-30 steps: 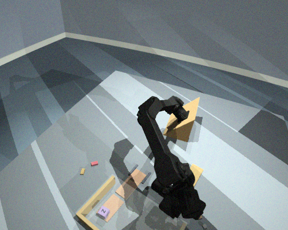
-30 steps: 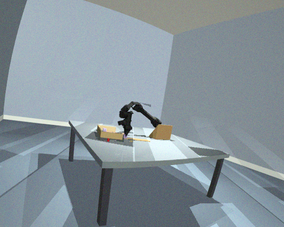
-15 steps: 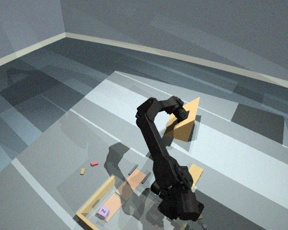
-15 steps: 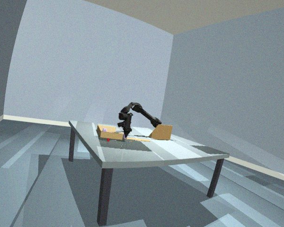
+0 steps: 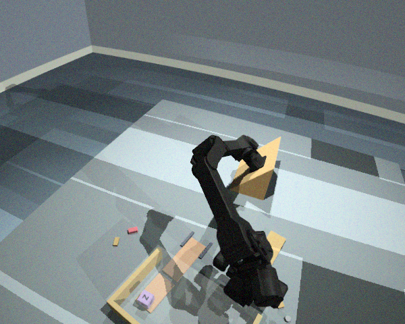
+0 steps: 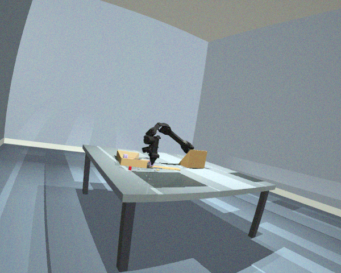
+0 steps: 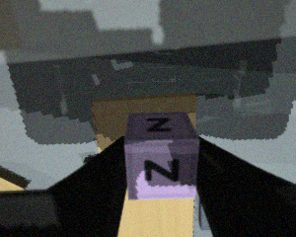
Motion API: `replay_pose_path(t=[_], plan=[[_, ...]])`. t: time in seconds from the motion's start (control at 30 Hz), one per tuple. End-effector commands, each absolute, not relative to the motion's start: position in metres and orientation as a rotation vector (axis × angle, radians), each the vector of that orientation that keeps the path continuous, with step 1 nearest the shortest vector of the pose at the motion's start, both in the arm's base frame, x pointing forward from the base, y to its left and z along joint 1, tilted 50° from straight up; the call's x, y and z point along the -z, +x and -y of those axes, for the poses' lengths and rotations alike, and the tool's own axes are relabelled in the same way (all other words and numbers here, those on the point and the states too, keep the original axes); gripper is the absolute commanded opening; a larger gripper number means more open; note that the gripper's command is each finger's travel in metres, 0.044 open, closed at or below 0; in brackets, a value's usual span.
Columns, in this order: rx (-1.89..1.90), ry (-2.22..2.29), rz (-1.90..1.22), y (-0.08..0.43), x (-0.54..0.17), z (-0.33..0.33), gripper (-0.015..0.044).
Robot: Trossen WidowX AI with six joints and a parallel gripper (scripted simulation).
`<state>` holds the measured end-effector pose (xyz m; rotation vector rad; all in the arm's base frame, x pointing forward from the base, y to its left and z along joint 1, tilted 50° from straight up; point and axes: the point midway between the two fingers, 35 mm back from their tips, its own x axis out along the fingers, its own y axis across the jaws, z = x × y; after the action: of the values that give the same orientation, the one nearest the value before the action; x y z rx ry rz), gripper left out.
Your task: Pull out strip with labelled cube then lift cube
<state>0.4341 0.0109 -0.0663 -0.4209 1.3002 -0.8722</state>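
Note:
My gripper (image 7: pixel 158 143) (image 6: pixel 153 163) is shut on a purple cube (image 7: pixel 161 170) marked N, with a finger on either side. The cube is over a pale yellow strip (image 7: pixel 157 219) (image 5: pixel 277 241) (image 6: pixel 168 168). Whether it touches the strip is unclear. The arm hides this cube in the top view. A second purple cube (image 5: pixel 146 298) (image 6: pixel 125 156) marked N sits on an orange strip piece (image 5: pixel 162 287) inside the tray (image 5: pixel 134 277) (image 6: pixel 133 162). Another orange strip piece (image 5: pixel 187 255) lies in line with it, with a gap between the two.
Two dark guide rails (image 5: pixel 187 238) (image 5: pixel 205 250) flank the outer orange piece. A wooden wedge-shaped block (image 5: pixel 253 186) (image 6: pixel 195 159) stands by the arm's base. A red block (image 5: pixel 132 230) (image 6: pixel 130 168) and a small yellow block (image 5: pixel 116 241) lie on the table. A small white disc (image 5: pixel 287 318) lies near the yellow strip.

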Motion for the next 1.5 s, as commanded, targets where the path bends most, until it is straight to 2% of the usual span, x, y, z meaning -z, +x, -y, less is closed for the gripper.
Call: replay_pose_path(t=[0.0, 0.43, 1.3, 1.47], plan=[[0.866, -0.416, -1.296, 0.425, 0.057, -0.019, 0.0000], [0.864, -0.423, -1.298, 0.381, 0.036, -0.036, 0.0000], [0.863, -0.426, -1.302, 0.303, 0.031, -0.029, 0.0000], [0.863, -0.425, -1.302, 0.301, 0.025, -0.035, 0.0000]])
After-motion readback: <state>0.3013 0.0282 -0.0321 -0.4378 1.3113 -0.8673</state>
